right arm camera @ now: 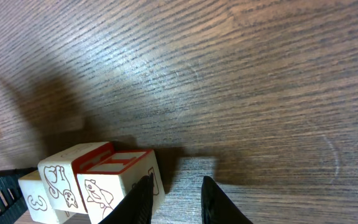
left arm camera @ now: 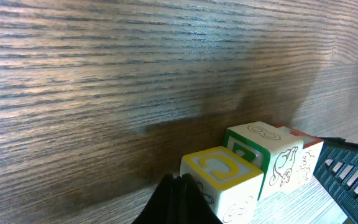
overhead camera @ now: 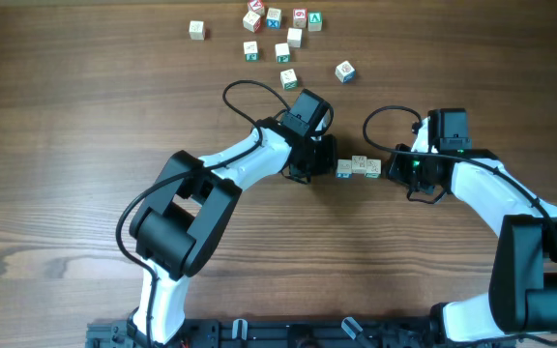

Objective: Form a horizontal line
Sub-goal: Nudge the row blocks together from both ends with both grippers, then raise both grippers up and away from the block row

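Wood of a dark brown grain makes the table (overhead camera: 85, 116), and near its middle lies the horizontal line (overhead camera: 359, 167): three small pale cubes in a short row, side against side. In the overhead view the row lies between the two grippers. The left gripper (overhead camera: 325, 170) is at its left end and the right gripper (overhead camera: 395, 170) at its right end, both very close to it.

In the left wrist view the row runs away from the camera: first the yellow cube (left arm camera: 222, 180) with a letter C on top, then the green cube (left arm camera: 260, 146), then the red cube (left arm camera: 304, 152). The left gripper's fingers (left arm camera: 166, 202) are pressed together into one dark point with nothing between them. This point is just beside the yellow cube; whether it touches I cannot tell.

In the right wrist view the right gripper's fingers (right arm camera: 140, 199) stand apart, and between them only bare table is seen. The red cube lies outside this gap, against the outer side of one finger. Loose cubes (overhead camera: 277, 34) are scattered on the far side of the table, well apart from the row.
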`<state>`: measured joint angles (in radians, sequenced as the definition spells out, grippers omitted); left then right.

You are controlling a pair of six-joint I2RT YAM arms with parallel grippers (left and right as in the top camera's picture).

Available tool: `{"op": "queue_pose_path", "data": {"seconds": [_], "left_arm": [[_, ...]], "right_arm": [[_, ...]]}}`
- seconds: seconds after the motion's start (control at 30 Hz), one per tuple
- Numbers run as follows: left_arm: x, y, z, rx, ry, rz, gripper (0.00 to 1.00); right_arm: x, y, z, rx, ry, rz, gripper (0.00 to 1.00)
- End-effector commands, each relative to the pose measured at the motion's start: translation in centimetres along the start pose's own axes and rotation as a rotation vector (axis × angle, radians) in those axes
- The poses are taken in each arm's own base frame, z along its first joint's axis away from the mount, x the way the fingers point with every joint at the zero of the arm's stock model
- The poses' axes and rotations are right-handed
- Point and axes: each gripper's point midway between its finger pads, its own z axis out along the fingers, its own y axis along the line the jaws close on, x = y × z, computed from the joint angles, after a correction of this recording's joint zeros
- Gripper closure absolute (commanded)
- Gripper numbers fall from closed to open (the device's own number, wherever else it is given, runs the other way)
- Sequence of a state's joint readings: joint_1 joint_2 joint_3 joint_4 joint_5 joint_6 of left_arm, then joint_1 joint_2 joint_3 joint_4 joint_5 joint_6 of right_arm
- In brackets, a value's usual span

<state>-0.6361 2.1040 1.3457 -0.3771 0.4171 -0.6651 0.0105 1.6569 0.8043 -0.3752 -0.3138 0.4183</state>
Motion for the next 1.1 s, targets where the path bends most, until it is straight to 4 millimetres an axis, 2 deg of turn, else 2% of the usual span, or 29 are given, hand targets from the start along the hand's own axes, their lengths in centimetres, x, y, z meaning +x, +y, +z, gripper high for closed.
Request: {"op": "queue_pose_path", "data": {"seconds": [0.0,0.4,0.57,0.7,0.87,1.07], "left_arm": [[0.5,0.3,0.8,0.000,0.027,-0.034,0.96],[0.9,0.3,0.9,-0.005,0.036,-0.057,0.96],[1.5,-0.1,1.3,-0.012,0.040,-0.040,0.96],[1.5,0.4,1.4,-0.057,0.018,-0.036,0.96],[1.6,1.3,1.3,-0.096,0.017,-0.045,0.96],[1.4,3.2,1.0,-0.195,-0.013,-0.058,0.96]], "right_arm": [[0.7,0.0,0.4,-0.010,0.022,0.002,0.73],[0.4,0.0,0.4,-0.010,0.009,-0.031,0.73],[-0.1,-1.2,0.4,0.060,-0.019,-0.027,0.72],[0.0,-1.4,0.4,0.069,-0.017,-0.026,0.71],[0.0,-2.8,0.2,0.149,-0.027,-0.021,0.57],[0.0,-3.8,0.0,0.207,-0.032,-0.017,0.56]]}}
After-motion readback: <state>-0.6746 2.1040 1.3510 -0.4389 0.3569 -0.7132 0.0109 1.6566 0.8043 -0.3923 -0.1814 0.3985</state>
